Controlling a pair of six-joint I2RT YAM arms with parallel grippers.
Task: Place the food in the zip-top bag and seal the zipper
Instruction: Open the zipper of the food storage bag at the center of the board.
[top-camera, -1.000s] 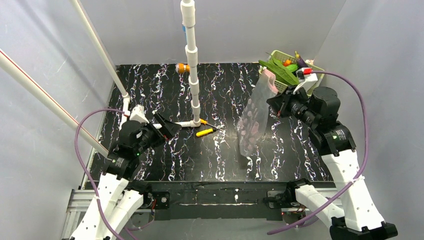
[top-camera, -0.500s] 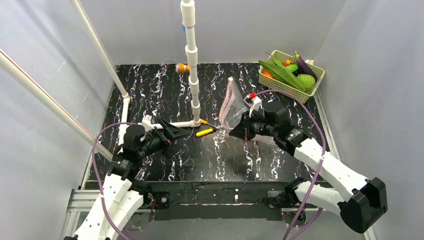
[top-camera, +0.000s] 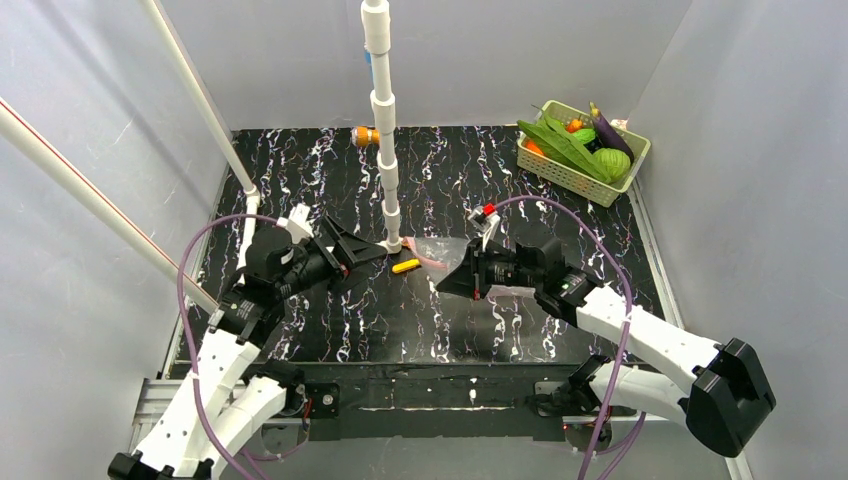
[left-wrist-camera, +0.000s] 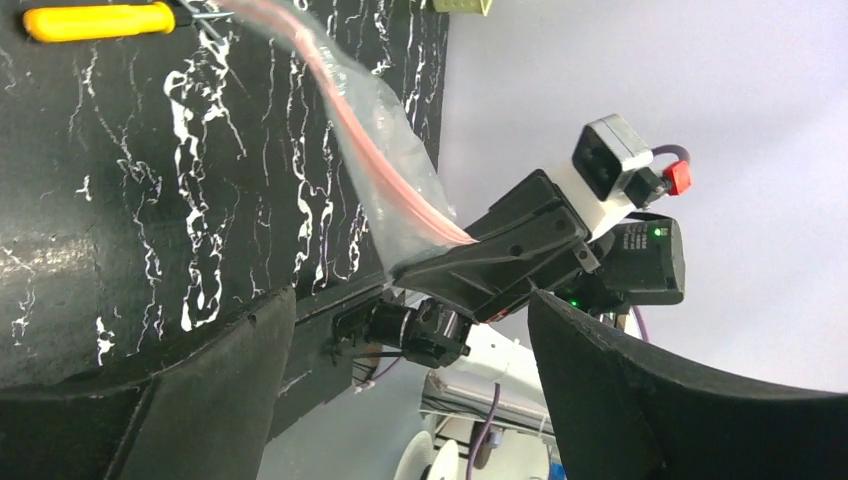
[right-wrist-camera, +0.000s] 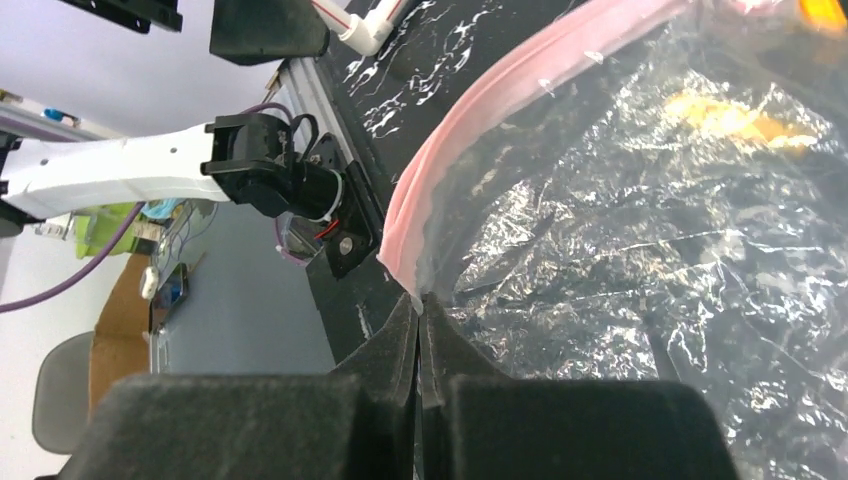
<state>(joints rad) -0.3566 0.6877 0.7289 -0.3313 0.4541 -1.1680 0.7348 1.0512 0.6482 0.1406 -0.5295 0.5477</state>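
Observation:
The zip-top bag (top-camera: 440, 248) lies low over the middle of the table, clear and crumpled (right-wrist-camera: 650, 250). Its pink zipper (right-wrist-camera: 480, 110) runs along the mouth edge (left-wrist-camera: 340, 90). My right gripper (top-camera: 442, 285) is shut on the bag's corner at the end of the pink strip (right-wrist-camera: 418, 300). My left gripper (top-camera: 358, 252) stands open just left of the bag, with nothing between its fingers (left-wrist-camera: 410, 330). The food sits in the pale green basket (top-camera: 560, 176) at the back right: green leafy pieces (top-camera: 560, 143), a melon (top-camera: 612, 162) and an eggplant (top-camera: 610, 130).
A yellow-handled screwdriver (top-camera: 405, 266) lies between the two grippers, next to the bag's mouth. A white pipe post (top-camera: 385, 130) rises just behind it, its foot near my left gripper. An orange piece (top-camera: 365, 135) lies at the back by the post. Slanted white pipes (top-camera: 200, 100) cross the left side.
My right arm swung from the basket to the table's middle and lowered the bag, which hung upright before. My left gripper moved right toward the bag.

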